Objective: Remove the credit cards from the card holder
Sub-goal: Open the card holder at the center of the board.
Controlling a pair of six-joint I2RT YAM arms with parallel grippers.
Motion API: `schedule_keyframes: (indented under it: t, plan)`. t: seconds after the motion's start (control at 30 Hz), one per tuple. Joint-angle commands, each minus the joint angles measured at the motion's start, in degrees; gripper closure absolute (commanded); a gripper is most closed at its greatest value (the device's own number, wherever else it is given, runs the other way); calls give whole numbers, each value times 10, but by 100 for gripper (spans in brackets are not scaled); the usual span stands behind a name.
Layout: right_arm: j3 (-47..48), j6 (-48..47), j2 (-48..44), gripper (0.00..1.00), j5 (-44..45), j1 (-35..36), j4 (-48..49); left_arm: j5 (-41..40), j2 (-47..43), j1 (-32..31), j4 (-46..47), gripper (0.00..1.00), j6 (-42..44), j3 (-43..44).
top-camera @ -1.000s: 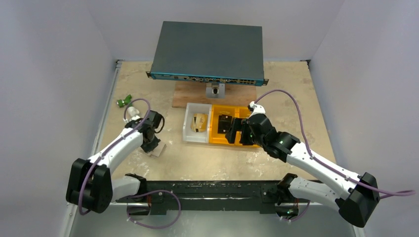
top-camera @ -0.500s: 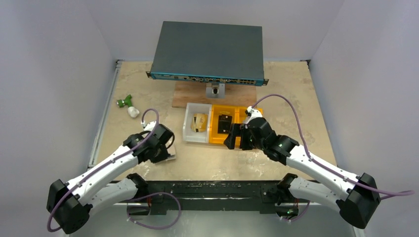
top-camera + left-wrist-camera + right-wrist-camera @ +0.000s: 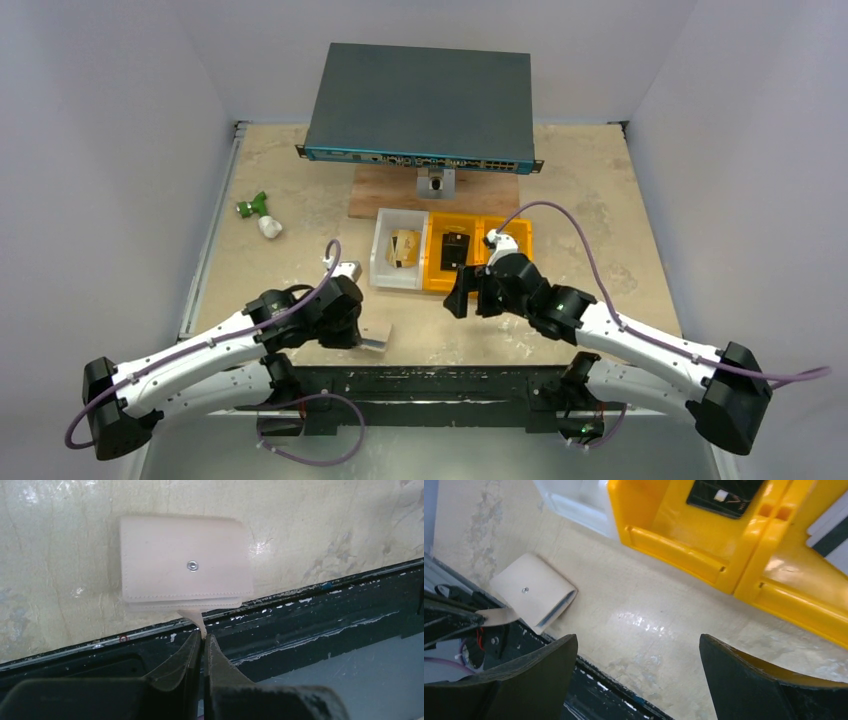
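Observation:
The card holder (image 3: 185, 565) is a folded cream-tan wallet with a metal snap, held above the table by the near edge (image 3: 376, 337). My left gripper (image 3: 204, 636) is shut on its thin strap, which sticks out toward the black rail. In the right wrist view the card holder (image 3: 531, 591) shows a thin dark edge between its panels. No credit cards show clearly in it. My right gripper (image 3: 638, 640) is wide open with nothing between its fingers. It hangs over bare table between the holder and the bins (image 3: 468, 292).
A white bin (image 3: 383, 262) holds a gold-tan thing, and a yellow bin (image 3: 437, 275) beside it holds flat black cards (image 3: 455, 250). A network switch (image 3: 420, 100) sits on a wooden board (image 3: 385, 200) at the back. A green-and-white object (image 3: 258, 212) lies far left. A black rail (image 3: 430, 380) runs along the near edge.
My left arm has swept from the table's left side to the right along the near edge, carrying the card holder. My right gripper has drawn back from the yellow bins toward the near edge.

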Motion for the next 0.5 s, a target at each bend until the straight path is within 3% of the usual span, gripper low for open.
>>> schedule_keyframes:
  t: [0.0,0.17,0.3,0.37,0.47]
  plan:
    - [-9,24,13,9,56,72,78,-19,-25,-7,-45,100,-21,11]
    - [21,30,98,13,127,195,153,-80,-67,-6,-140,100,-89,6]
    - [82,30,207,13,172,277,194,-83,-90,-6,-137,100,-95,11]
    - [120,17,250,23,184,299,207,-80,-94,-6,-131,100,-95,14]
    - [162,23,301,24,191,324,220,-76,-93,-6,-127,100,-91,20]
